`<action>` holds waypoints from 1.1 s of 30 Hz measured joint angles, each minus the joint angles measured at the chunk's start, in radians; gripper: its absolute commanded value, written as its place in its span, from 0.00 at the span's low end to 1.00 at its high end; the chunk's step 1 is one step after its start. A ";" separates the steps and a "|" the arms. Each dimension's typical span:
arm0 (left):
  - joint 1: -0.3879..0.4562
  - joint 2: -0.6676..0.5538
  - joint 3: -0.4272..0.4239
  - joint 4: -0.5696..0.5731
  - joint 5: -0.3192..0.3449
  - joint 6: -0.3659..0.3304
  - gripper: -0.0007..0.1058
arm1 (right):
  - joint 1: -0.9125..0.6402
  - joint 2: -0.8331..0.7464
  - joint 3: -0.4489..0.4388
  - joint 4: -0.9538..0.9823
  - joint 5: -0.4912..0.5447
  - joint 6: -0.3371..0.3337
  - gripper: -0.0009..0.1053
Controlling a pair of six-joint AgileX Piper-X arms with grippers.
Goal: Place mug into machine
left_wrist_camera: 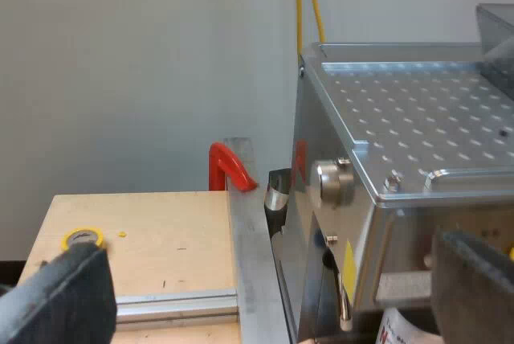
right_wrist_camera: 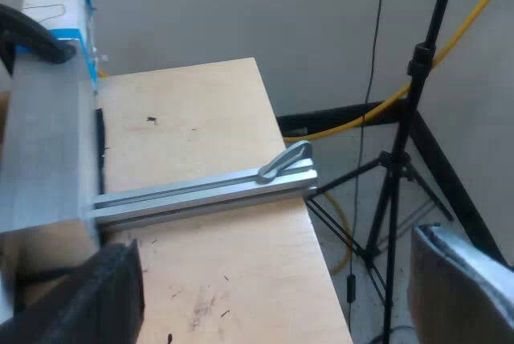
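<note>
Approach seems the step in hand: our left gripper (left_wrist_camera: 269,292), wide open and empty, hangs by the espresso machine (left_wrist_camera: 401,143), near a white shape low at its front, perhaps the mug (left_wrist_camera: 399,328). Our right gripper (right_wrist_camera: 281,292) gapes empty over the table (right_wrist_camera: 193,119). Next we must close squarely on the mug.

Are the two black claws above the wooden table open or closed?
Open: the right gripper has its fingers wide apart, nothing between them.
</note>
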 measured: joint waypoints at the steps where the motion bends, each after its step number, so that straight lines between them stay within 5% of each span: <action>1: 0.000 -0.019 0.000 0.013 -0.002 0.000 0.77 | 0.000 -0.015 0.010 0.000 0.000 0.006 0.67; 11: 0.000 -0.305 -0.005 0.203 -0.010 0.046 0.77 | 0.000 -0.368 0.211 0.006 -0.034 0.064 0.67; 15: 0.000 -0.318 -0.005 0.285 -0.012 0.054 0.77 | 0.000 -0.498 0.280 0.007 -0.062 0.064 0.67; 24: 0.000 -0.318 0.006 0.457 -0.020 0.151 0.77 | 0.003 -0.518 0.312 0.051 -0.128 0.072 0.67; 33: 0.000 -0.316 0.181 0.314 -0.020 0.157 0.77 | 0.003 -0.518 0.396 0.080 -0.203 0.078 0.67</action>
